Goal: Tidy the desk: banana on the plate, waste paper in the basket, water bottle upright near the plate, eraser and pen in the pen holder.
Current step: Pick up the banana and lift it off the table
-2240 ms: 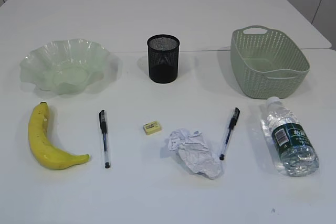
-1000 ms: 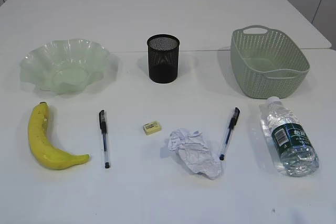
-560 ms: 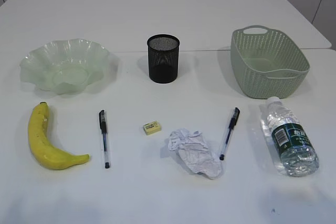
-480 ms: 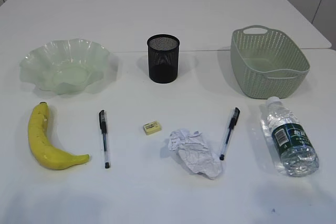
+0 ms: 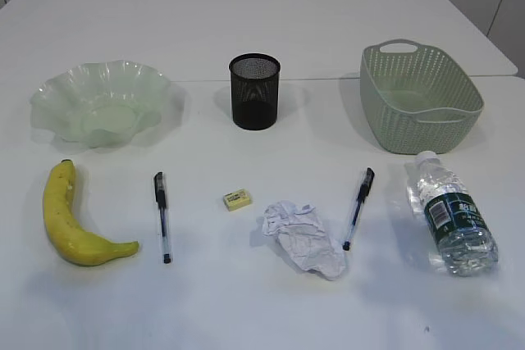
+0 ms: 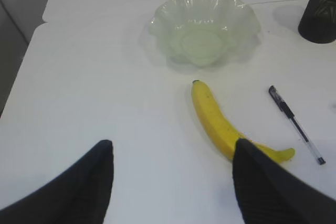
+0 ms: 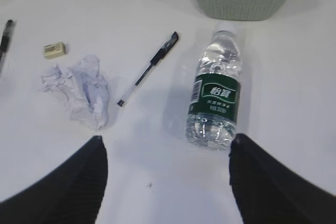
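Note:
On the white table a yellow banana (image 5: 70, 223) lies in front of the wavy glass plate (image 5: 102, 104). My left gripper (image 6: 173, 142) hovers open just short of the banana (image 6: 215, 119), nothing between its fingers. A water bottle (image 5: 454, 215) lies on its side before the green basket (image 5: 420, 100). Above the table in front of the bottle (image 7: 218, 95), my right gripper (image 7: 168, 137) is open and empty. Crumpled waste paper (image 5: 303, 238), a yellow eraser (image 5: 237, 200) and two pens (image 5: 162, 216) (image 5: 358, 207) lie in the middle. The black mesh pen holder (image 5: 254, 92) stands behind them.
Neither arm shows in the exterior view. The table's left edge (image 6: 23, 72) runs well away from the plate (image 6: 157, 24) in the left wrist view. A seam crosses the table behind the pen holder.

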### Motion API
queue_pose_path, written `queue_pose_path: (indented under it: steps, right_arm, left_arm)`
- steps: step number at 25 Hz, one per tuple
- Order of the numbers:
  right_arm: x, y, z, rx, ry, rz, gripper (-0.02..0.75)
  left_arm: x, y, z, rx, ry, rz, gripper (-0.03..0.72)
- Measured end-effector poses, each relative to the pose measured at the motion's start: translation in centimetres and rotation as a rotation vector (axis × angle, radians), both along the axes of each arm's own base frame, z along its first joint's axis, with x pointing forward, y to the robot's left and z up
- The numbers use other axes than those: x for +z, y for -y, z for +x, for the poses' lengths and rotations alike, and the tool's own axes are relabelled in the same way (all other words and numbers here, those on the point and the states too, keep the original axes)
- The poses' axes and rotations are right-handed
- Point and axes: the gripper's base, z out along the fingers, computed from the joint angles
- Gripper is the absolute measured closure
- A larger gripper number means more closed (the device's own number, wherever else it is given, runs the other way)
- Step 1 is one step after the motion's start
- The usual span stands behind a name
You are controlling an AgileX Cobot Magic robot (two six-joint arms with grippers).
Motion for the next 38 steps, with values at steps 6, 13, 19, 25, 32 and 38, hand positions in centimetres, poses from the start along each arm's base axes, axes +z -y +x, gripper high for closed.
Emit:
queue_pose_path:
  steps: [6,13,19,25,32,38]
  right_arm:
    - [2.8,-0.6,1.8,0.05,0.019,0.048,0.254]
    - [4.7,-0.7,2.4,0.072,0.067,0.04,0.259]
    - [4.4,-0.7,2.9,0.073,0.049,0.042,0.262]
    - [4.2,-0.7,3.2,0.074,0.033,0.044,0.263]
    - [4.2,-0.8,3.3,0.075,0.028,0.074,0.263]
    - [3.5,-0.9,4.1,0.081,-0.024,0.083,0.263]
  left_arm:
    - [1.0,1.0,3.8,-0.007,-0.086,-0.074,0.198]
    - [1.2,1.6,8.1,0.094,-0.216,-0.194,0.211]
    - [-0.3,2.8,12.6,0.145,-0.328,-0.258,0.214]
    - [-5.7,4.4,17.7,0.228,-0.499,-0.326,0.224]
    - [-12.1,5.3,21.1,0.322,-0.658,-0.363,0.232]
    - [-15.2,5.7,22.7,0.361,-0.677,-0.399,0.256]
